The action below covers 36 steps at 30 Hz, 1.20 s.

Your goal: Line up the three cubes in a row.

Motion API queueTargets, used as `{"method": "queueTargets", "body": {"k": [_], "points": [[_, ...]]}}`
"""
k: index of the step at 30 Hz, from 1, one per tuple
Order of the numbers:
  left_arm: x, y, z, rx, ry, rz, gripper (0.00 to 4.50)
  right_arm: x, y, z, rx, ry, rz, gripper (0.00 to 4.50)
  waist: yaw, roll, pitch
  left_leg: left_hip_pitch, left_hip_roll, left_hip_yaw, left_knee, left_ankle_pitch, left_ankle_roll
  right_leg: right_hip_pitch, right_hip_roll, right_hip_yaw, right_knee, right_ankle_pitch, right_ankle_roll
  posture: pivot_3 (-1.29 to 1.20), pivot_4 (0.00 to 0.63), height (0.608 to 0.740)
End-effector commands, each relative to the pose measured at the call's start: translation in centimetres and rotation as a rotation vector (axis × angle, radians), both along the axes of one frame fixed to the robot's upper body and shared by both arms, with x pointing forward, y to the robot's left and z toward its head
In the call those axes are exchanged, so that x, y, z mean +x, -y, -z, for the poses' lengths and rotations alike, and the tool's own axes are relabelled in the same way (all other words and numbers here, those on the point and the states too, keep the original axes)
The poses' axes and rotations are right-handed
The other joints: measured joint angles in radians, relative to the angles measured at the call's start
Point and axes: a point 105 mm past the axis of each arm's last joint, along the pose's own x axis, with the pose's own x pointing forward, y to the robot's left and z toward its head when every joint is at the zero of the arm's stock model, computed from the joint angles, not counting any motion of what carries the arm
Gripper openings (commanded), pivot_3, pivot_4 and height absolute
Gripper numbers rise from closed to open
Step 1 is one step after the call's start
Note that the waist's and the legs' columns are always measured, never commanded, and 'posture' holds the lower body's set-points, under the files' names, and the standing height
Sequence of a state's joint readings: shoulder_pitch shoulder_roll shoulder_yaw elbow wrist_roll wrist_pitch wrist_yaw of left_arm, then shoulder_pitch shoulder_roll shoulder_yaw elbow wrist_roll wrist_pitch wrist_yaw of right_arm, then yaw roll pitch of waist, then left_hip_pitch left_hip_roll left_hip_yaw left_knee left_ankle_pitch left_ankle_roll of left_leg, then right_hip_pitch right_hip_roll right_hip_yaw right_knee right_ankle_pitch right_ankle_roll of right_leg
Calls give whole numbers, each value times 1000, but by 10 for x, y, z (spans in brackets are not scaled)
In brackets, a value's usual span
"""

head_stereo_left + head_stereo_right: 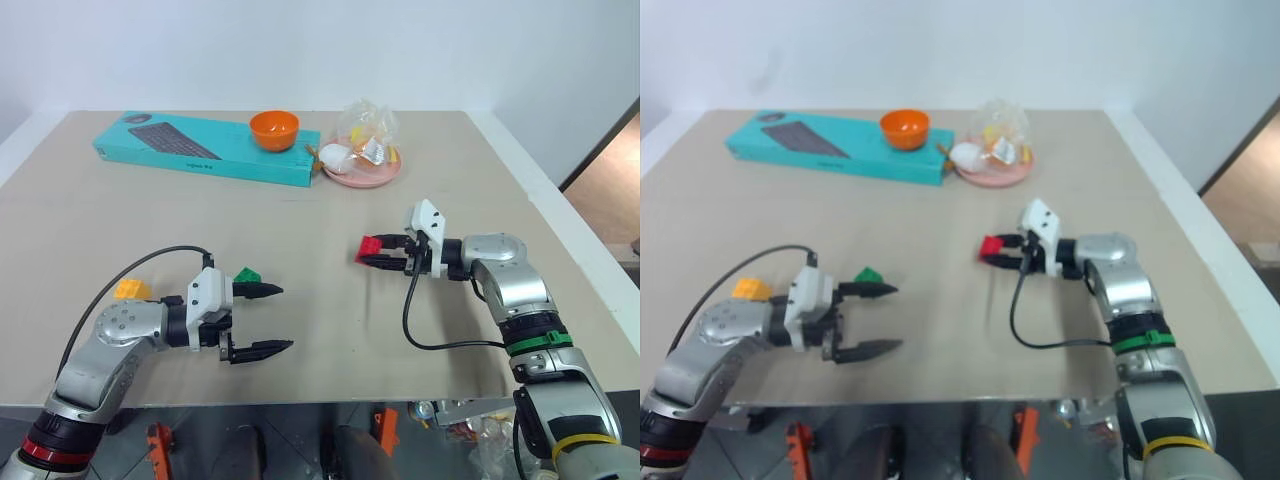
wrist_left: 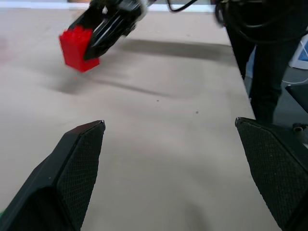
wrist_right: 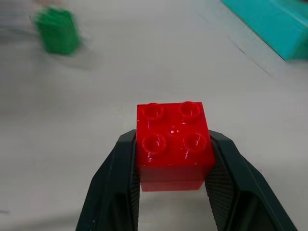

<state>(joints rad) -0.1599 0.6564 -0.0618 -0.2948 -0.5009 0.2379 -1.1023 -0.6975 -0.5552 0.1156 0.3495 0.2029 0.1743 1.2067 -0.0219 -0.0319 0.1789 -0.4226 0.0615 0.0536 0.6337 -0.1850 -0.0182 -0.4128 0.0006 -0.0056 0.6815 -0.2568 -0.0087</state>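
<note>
The red cube [image 3: 173,144] sits between the fingers of my right gripper [image 1: 378,254], which is shut on it just above the table, right of centre. The green cube [image 1: 247,276] lies on the table right behind the far fingertip of my left gripper [image 1: 270,319], which stands open with nothing between its fingers. The yellow-orange cube [image 1: 131,290] rests at the near left, beside my left arm. In the left wrist view the red cube [image 2: 77,48] shows in the other gripper's fingers ahead.
A teal keyboard box [image 1: 205,147] lies along the table's back edge with an orange bowl [image 1: 274,129] on it. A pink plate [image 1: 362,172] with wrapped items stands to its right. The table's front edge [image 1: 300,403] runs close under both arms.
</note>
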Motion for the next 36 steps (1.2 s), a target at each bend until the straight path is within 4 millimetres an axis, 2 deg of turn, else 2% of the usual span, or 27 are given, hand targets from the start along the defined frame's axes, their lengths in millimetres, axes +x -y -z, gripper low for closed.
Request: {"method": "queueTargets", "body": {"k": [1, 4, 8, 14, 20, 22, 27, 28, 36], "points": [[1, -17, -1, 11, 22, -46, 4500, -27, -34, -11, -4, 13, -180, 1251, -1, 0, 0, 0, 1, 0, 0, 0, 0, 0, 0, 0, 0, 0, 0, 0, 150, 740], [-2, -25, 4, 23, 15, -65, 4500, -42, -53, -2, -49, -13, -274, 1251, 0, 0, 0, 0, 3, 0, 0, 0, 0, -1, 2, -1, 0, 0, -2, 0, 150, 740], [-4, -24, 5, 24, 13, -68, 4500, -43, -62, 12, -101, -39, -313, 1251, 3, 1, 0, 0, 2, -1, 0, 0, -1, -1, 2, -2, 1, 1, -3, 0, 150, 740], [-6, -19, 4, 14, 15, -75, 4500, -30, -60, 24, -136, -66, -282, 1251, 2, 1, 0, 0, 1, 2, 1, 0, -1, -1, 0, 1, 0, 2, -1, 0, 150, 740], [-6, -18, 5, 12, 18, -83, 4500, -25, -53, 33, -172, -100, -272, 1251, 1, 1, 0, -1, 2, 2, 0, 0, -1, -3, 2, 2, 0, 2, -2, 0, 150, 740], [-5, -17, 5, 9, 20, -84, 4500, -25, -52, 34, -179, -105, -277, 2332, 1, 1, 0, -1, 2, 2, 0, 0, -1, -3, 2, 1, 0, 2, -2, 0, 150, 740], [-2, -19, 6, -4, 18, -112, 4500, -27, -55, 28, -156, -104, -283, 3966, 1, 1, 0, -1, 2, 3, 0, 0, -1, -3, 2, 3, 0, 3, -2, 0, 150, 740], [-1, -21, 6, -5, 22, -128, 4500, -28, -56, 26, -148, -89, -283, 4401, 1, 1, 0, -1, 2, 4, 0, 0, -1, -3, 2, 3, 0, 3, -2, 0, 150, 740], [26, -46, -9, -122, 82, -437, 4500, -42, -63, -16, 32, 25, -200, 4489, 1, 0, 0, -2, 3, 3, 0, 0, -1, -4, 2, 3, 1, 3, -2, 0, 150, 740]]}}
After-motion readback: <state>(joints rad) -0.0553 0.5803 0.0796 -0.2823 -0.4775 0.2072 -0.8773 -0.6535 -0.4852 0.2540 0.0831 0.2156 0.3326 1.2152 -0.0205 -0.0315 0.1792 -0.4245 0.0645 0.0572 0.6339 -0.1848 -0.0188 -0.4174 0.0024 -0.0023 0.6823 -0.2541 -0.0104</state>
